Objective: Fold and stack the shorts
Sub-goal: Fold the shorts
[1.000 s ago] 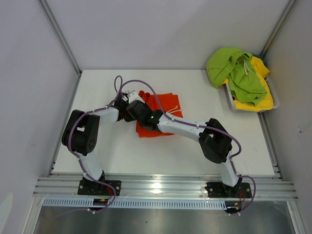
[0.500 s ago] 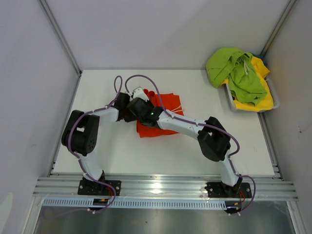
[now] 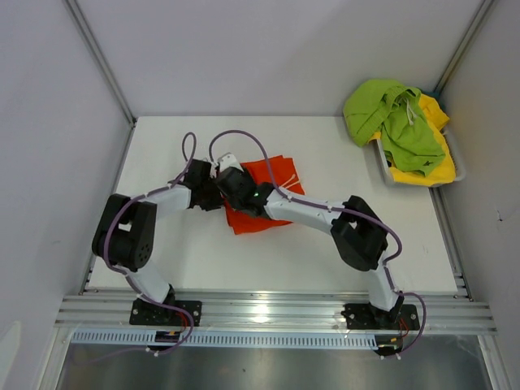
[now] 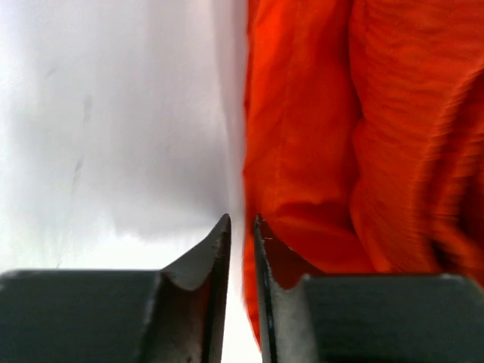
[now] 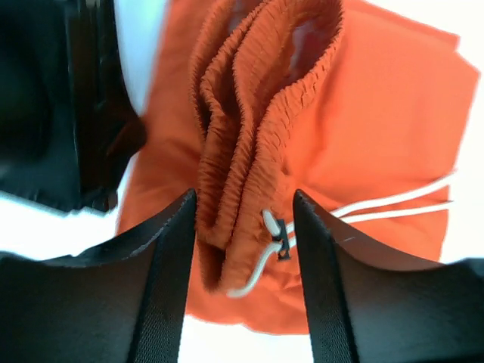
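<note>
The orange shorts (image 3: 272, 195) lie folded on the white table, left of centre. Both grippers meet at the shorts' left edge. My right gripper (image 5: 244, 197) is open, and the bunched waistband (image 5: 257, 106) with its white drawstring (image 5: 393, 203) sits loosely between its fingers. My left gripper (image 4: 240, 223) is open only a crack with nothing in the gap; the orange shorts (image 4: 340, 136) lie just to its right. Lime green shorts (image 3: 390, 118) are heaped over yellow shorts (image 3: 435, 171) at the back right.
A grey basket (image 3: 460, 162) at the back right corner holds the green and yellow shorts. White walls close in the table on three sides. The metal rail (image 3: 268, 309) with both arm bases runs along the near edge.
Both grippers have opened, the right one widely, and let go of the orange waistband. The left arm's elbow has swung left and toward the near edge.
</note>
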Robot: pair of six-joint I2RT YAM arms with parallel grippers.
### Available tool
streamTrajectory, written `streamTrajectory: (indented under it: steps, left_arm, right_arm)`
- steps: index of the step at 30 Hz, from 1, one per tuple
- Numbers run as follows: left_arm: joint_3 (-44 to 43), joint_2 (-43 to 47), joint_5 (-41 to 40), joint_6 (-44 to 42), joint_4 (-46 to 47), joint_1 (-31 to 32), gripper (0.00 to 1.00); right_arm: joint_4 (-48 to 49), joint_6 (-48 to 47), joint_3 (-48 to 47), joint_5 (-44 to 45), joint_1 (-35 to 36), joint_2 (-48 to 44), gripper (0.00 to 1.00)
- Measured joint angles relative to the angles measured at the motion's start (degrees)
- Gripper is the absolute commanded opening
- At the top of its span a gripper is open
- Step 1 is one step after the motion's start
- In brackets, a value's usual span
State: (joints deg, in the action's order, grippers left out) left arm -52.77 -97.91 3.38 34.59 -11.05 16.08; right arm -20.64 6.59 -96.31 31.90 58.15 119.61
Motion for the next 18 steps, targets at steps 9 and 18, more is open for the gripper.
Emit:
streamTrajectory:
  steps: [9, 18]
  left_arm:
    - [7.28, 11.06, -1.86, 3.74, -0.76, -5.01, 0.64]
    - [8.28, 17.84, -1.33, 5.14, -0.50, -5.97, 0.71]
  right_arm:
    - [9.73, 5.05, 12.50, -25.11, -5.70, -12.79, 0.62]
    - [15.37, 11.87, 17.25, -37.51, -16.48, -16.87, 0.53]
